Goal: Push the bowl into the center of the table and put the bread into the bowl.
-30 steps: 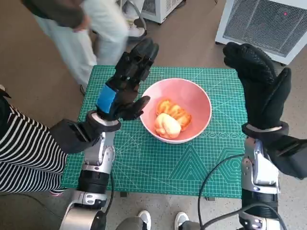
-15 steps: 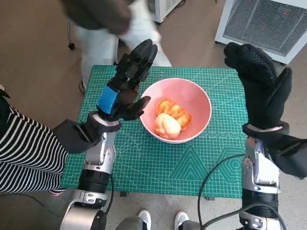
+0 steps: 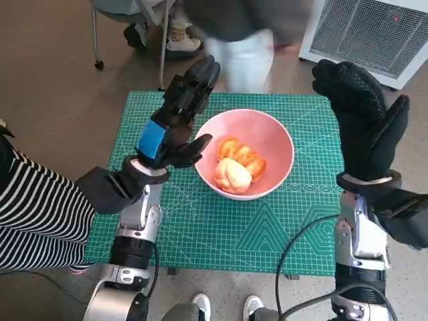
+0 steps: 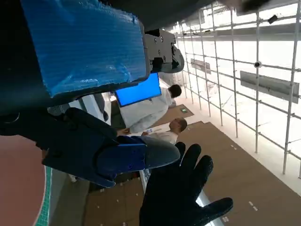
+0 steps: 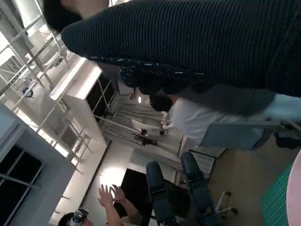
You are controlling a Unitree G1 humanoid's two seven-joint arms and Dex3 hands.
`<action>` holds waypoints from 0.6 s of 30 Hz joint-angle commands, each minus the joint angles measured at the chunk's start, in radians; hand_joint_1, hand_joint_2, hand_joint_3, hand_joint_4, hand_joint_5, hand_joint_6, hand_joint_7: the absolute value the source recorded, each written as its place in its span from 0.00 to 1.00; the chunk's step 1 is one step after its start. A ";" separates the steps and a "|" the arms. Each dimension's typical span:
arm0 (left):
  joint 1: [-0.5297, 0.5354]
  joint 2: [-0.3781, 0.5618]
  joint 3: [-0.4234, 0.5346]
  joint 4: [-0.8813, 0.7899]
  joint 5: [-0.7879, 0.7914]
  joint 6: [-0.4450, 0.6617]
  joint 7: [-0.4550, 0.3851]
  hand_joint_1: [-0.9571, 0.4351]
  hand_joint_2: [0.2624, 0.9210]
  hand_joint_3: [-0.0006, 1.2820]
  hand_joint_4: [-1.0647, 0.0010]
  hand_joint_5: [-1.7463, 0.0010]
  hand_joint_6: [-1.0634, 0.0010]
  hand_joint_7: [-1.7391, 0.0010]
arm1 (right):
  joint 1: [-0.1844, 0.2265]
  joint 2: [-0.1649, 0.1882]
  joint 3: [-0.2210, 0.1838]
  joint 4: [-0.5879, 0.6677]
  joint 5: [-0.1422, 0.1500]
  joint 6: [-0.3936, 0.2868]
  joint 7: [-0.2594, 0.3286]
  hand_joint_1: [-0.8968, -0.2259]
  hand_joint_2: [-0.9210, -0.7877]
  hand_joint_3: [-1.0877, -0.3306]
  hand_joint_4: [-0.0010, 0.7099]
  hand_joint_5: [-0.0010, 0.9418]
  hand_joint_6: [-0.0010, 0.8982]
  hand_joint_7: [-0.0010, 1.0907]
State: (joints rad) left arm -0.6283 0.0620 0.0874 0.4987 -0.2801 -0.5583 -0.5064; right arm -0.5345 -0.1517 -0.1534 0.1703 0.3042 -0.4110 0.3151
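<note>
**Both hands empty, bread already in the bowl**

Two hands are raised off the table, one on each side of the pink bowl [image 3: 246, 154], and neither holds anything. Taking the bowl as the landmark and going left to right: a person in a striped sleeve [image 3: 37, 214] sits well to its left, off the table edge. Next comes the left hand [image 3: 175, 119], blue tape across its back, fingers spread and pointing away from the robot, hovering just beside the bowl's left rim; I cannot tell whether the thumb touches the rim. The bowl itself sits on the green cutting mat [image 3: 221, 234], roughly in the middle of it, perhaps a little toward the far edge. Inside it lie the bread pieces [image 3: 239, 165], a pale roll against an orange-brown one. Right of the bowl, well apart from it, the gloved right hand [image 3: 358, 114] is held up slightly curled with only its thumb apart. Beyond the bowl's far side a blurred person [image 3: 244, 40] stands at the table.

By my reading the task looks essentially finished: bowl centred, bread inside. Little seems left beyond lowering the arms.
</note>
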 commanded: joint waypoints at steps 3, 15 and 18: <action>-0.016 -0.005 0.006 0.016 -0.010 -0.017 -0.009 0.20 1.00 0.34 0.97 1.00 1.00 0.77 | 0.010 0.001 -0.001 0.027 -0.020 -0.005 -0.005 0.34 0.00 0.59 0.26 0.01 0.18 0.36; -0.021 -0.003 0.021 0.026 -0.033 -0.022 -0.030 0.20 1.00 0.34 0.96 0.99 1.00 0.78 | 0.010 -0.002 0.005 0.036 -0.019 -0.005 0.003 0.33 0.00 0.58 0.26 0.00 0.17 0.35; -0.025 0.000 0.028 0.035 -0.047 -0.021 -0.042 0.19 1.00 0.33 0.96 0.99 1.00 0.78 | 0.009 -0.001 0.007 0.040 -0.020 -0.006 0.004 0.33 0.00 0.58 0.26 0.00 0.17 0.34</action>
State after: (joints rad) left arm -0.6316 0.0619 0.1022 0.5254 -0.3118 -0.5658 -0.5373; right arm -0.5347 -0.1521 -0.1501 0.1938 0.3009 -0.4218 0.3152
